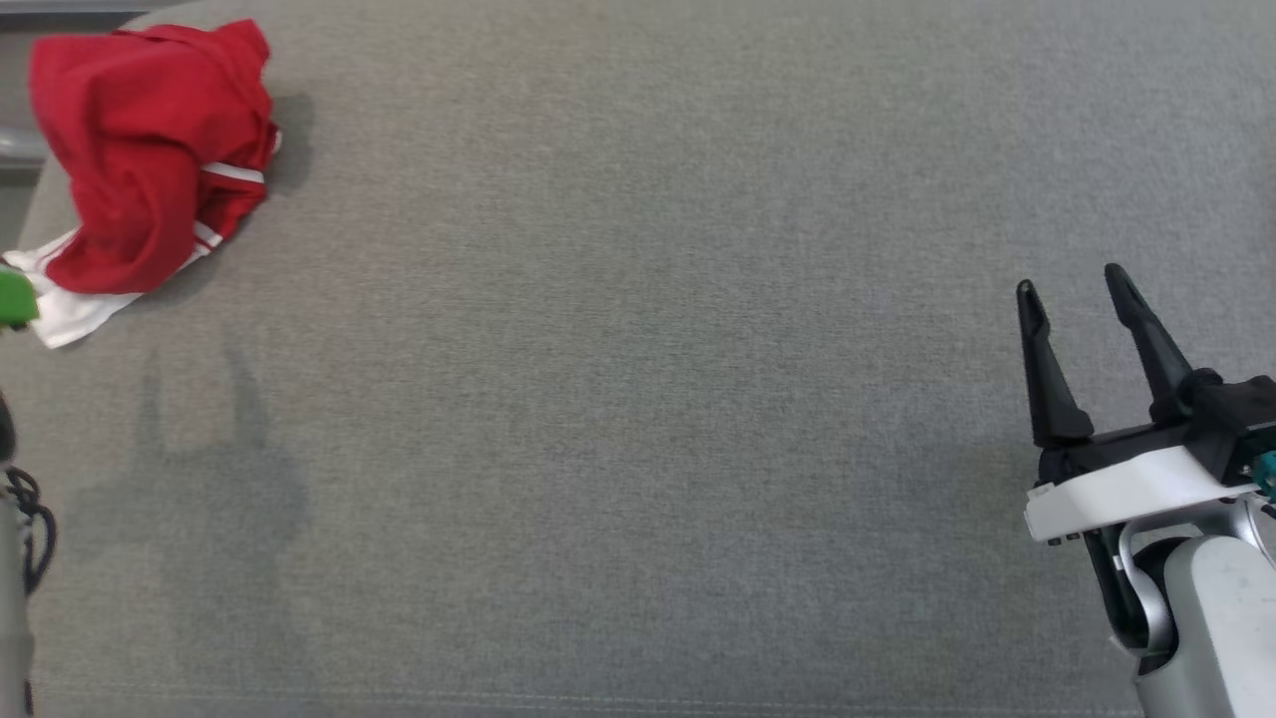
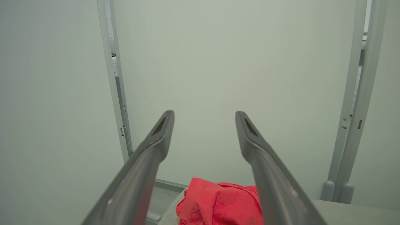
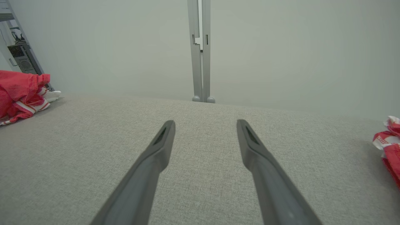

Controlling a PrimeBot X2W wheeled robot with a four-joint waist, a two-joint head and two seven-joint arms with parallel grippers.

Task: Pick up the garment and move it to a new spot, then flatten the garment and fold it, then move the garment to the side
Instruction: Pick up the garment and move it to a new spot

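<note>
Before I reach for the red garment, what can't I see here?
- Head view: garment crumpled, hem off left edge; shape unclear.
- Left wrist view: garment's lower part cut by bottom edge, partly behind right pincer.
- Right wrist view: red-and-white cloth cut by right edge.

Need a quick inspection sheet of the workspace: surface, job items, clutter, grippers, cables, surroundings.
Surface: grey woven fabric, flat.
Job's things: red garment, crumpled, white trim, far left corner.
Clutter: red-and-white cloth at the right wrist view's right edge; green object beside the garment.
Grippers: left gripper and right gripper, jaws open, holding nothing.
Cables: black cable at the head view's lower left edge.
Surroundings: pale wall panels, grey posts.
</note>
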